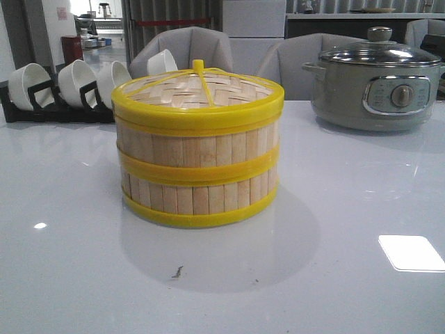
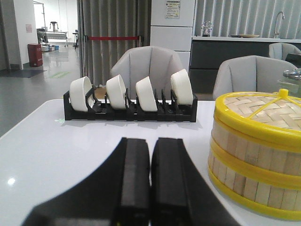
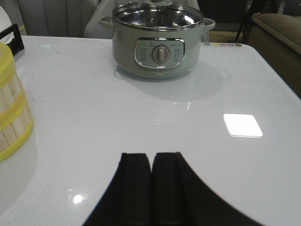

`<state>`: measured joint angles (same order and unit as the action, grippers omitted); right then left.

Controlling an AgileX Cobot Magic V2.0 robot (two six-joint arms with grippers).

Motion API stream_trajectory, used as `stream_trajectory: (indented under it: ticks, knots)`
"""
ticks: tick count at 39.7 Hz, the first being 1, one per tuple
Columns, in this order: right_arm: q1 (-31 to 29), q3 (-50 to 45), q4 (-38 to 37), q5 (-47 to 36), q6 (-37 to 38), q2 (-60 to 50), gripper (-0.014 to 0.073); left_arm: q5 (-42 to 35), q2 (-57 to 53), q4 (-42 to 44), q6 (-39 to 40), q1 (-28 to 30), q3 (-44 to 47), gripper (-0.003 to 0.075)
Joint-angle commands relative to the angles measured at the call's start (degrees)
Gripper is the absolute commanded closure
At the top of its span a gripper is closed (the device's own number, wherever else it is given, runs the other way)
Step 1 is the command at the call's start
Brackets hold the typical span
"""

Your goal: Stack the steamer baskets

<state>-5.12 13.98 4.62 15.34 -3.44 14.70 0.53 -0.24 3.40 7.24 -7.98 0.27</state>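
Two steamer baskets (image 1: 198, 174) of light bamboo slats with yellow rims stand stacked in the middle of the white table, with the woven yellow-rimmed lid (image 1: 198, 94) on top. The stack also shows in the left wrist view (image 2: 256, 165) and at the edge of the right wrist view (image 3: 11, 117). My left gripper (image 2: 151, 141) is shut and empty, low over the table, beside the stack and apart from it. My right gripper (image 3: 151, 155) is shut and empty over bare table on the stack's other side. Neither gripper shows in the front view.
A black rack with several white bowls (image 1: 66, 90) (image 2: 129, 96) stands at the back left. A grey electric pot with a glass lid (image 1: 375, 83) (image 3: 160, 44) stands at the back right. Grey chairs (image 1: 188, 45) stand behind the table.
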Motion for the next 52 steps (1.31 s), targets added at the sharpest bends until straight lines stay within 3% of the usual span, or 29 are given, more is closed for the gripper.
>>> stream_trajectory:
  ticks: [1, 15, 24, 40, 52]
  knots:
    - [0.06, 1.61, -0.51, -5.04, -0.12, 0.59, 0.0566, -4.48, -0.71, -0.02, -0.32, -0.04, 0.16, 0.0634]
    - [0.11, -3.59, -0.58, -6.49, -0.07, -9.15, 0.0566, -4.48, -0.71, -0.02, -0.32, -0.04, 0.16, 0.0634]
    - [0.11, -15.19, -0.07, -18.12, -0.01, -16.65, 0.0566, -4.48, -0.71, -0.02, -0.32, -0.04, 0.16, 0.0634]
    - [4.34, -14.87, -0.02, -15.34, -0.07, -16.52, 0.0566, -4.48, -0.71, -0.02, -0.32, -0.04, 0.16, 0.0634]
    - [4.34, -14.87, -0.02, -15.34, -0.07, -16.52, 0.0566, -4.48, -0.71, -0.02, -0.32, -0.04, 0.16, 0.0634]
